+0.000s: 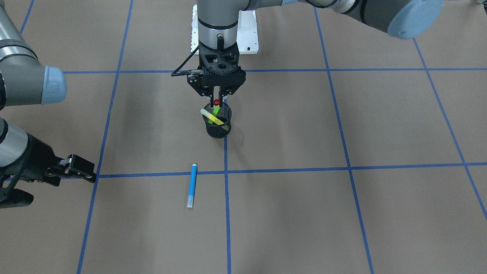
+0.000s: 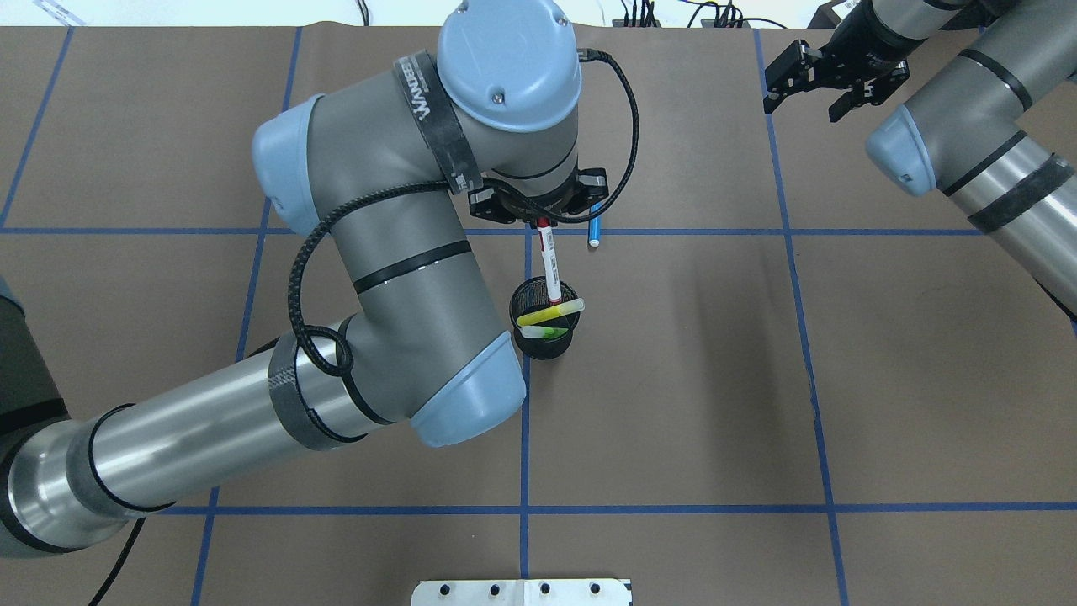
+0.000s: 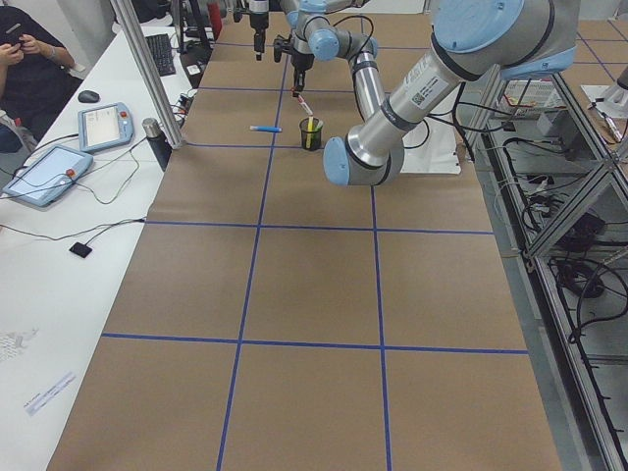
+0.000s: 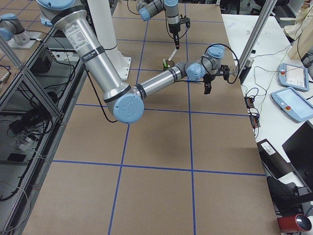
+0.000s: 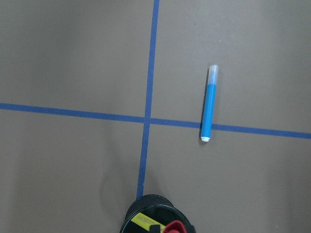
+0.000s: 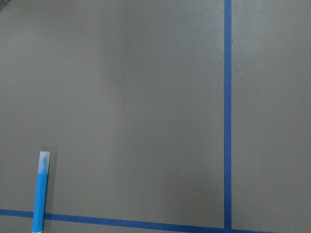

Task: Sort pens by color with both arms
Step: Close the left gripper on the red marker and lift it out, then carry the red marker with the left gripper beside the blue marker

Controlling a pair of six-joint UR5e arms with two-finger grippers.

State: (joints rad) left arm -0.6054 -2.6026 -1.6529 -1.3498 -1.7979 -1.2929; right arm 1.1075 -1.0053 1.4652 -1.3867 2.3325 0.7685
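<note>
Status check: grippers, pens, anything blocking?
Left gripper shut on red-capped pen, tip at mesh cup mouth. Right gripper open, empty. Yellow pen and green pen in cup; blue pen flat on table. Nothing blocking.

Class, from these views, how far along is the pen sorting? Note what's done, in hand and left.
Done: the blue pen lies alone on the table, outside the mesh cup. In hand: the left gripper is shut on the red-capped white pen, its lower end at the cup's mouth. Left: the yellow pen and green pen sit in the cup; the right gripper is open, empty.
</note>
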